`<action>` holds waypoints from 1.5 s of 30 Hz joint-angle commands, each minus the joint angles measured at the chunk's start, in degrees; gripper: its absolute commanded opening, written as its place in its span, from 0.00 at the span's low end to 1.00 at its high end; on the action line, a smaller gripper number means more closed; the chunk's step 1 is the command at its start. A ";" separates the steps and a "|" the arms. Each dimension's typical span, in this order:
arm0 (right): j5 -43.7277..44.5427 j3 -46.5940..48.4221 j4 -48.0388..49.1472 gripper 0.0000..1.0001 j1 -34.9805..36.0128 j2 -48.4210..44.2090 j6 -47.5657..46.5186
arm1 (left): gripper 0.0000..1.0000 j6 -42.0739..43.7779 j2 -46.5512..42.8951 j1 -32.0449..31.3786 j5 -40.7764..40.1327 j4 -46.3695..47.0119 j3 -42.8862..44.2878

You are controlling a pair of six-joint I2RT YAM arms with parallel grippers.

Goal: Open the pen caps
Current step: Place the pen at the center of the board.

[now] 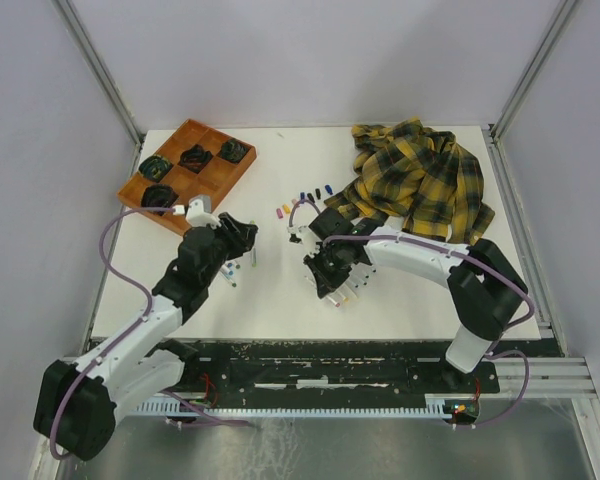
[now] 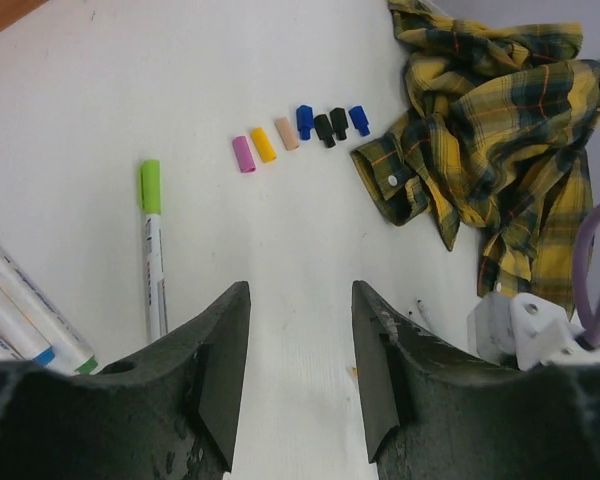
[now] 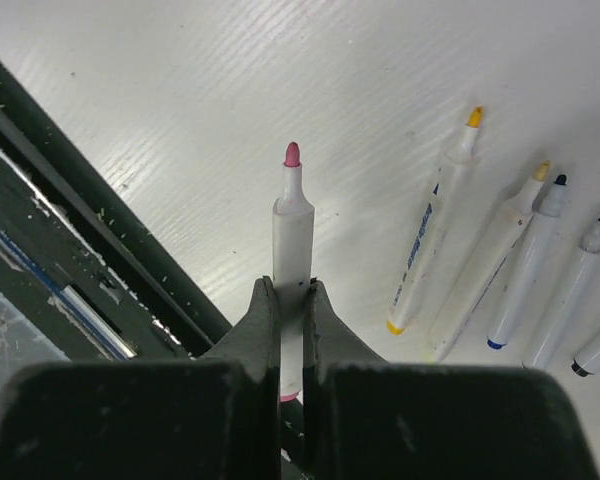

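Observation:
Several loose pen caps [image 2: 287, 133], pink, yellow, peach, blue and black, lie in a row on the white table; they also show in the top view [image 1: 305, 200]. My left gripper [image 2: 300, 300] is open and empty above bare table, near of the row. A marker with its green cap [image 2: 150, 186] on lies to its left, beside more capped markers [image 2: 20, 310]. My right gripper [image 3: 293, 290] is shut on the white barrel of an uncapped pink marker [image 3: 292, 225], tip pointing away. Several uncapped markers [image 3: 430, 230] lie to its right.
A wooden tray [image 1: 212, 178] with dark bundles sits at the back left. A yellow plaid shirt [image 1: 420, 180] lies crumpled at the back right, close to the row of caps. The black front rail [image 1: 330, 360] runs along the near edge.

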 commanded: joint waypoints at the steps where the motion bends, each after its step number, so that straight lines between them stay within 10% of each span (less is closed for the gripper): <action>1: 9.38 1.77 1.61 0.04 2.12 1.55 6.17 | 0.52 1.43 -5.73 0.25 -1.03 3.83 -4.53; 45: 16.31 5.28 1.59 0.36 4.63 3.52 6.05 | 0.55 -2.49 -12.22 0.29 1.04 4.49 -15.16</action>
